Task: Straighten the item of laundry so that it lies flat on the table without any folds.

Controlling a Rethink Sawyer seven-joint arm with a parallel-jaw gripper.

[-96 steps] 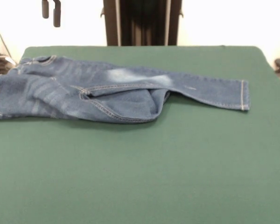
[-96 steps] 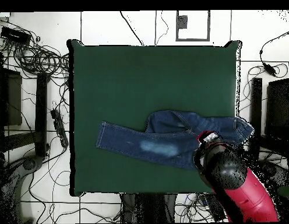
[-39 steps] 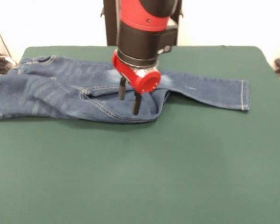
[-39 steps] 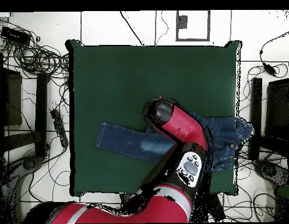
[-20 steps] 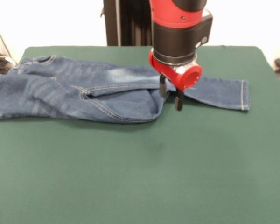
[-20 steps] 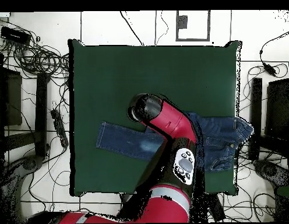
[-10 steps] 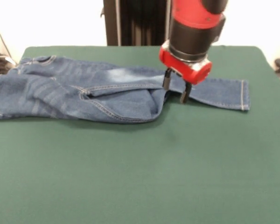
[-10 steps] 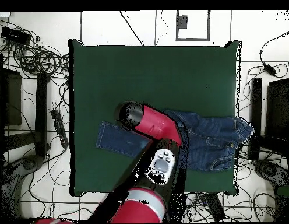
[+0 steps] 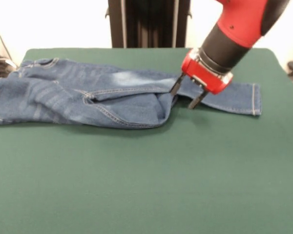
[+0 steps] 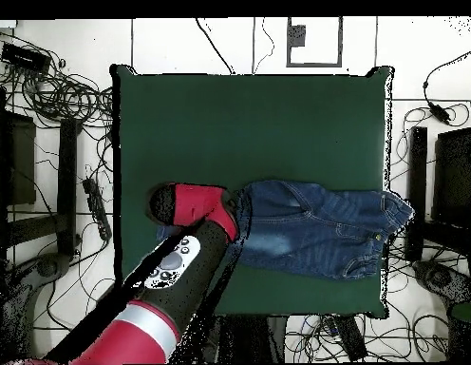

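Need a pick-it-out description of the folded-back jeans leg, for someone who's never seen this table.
Start at the green table; the only garment on it is the jeans. One leg runs out straight to a stitched hem. The other leg, on the camera side, doubles back at a rounded fold just short of the open claw.

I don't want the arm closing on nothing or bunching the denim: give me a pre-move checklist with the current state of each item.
1. Gripper open: ok, its two fingers stand apart.
2. Gripper over the jeans: ok, it hangs tilted above the straight leg, near the fold.
3. Fingers touching the fabric: cannot tell from either view.
4. Jeans flat: not ok, the near leg is doubled back on itself.
5. Jeans fully on the table: not ok, the waistband end reaches past the table's edge.
6. Leg hem free: ok, nothing rests on it.
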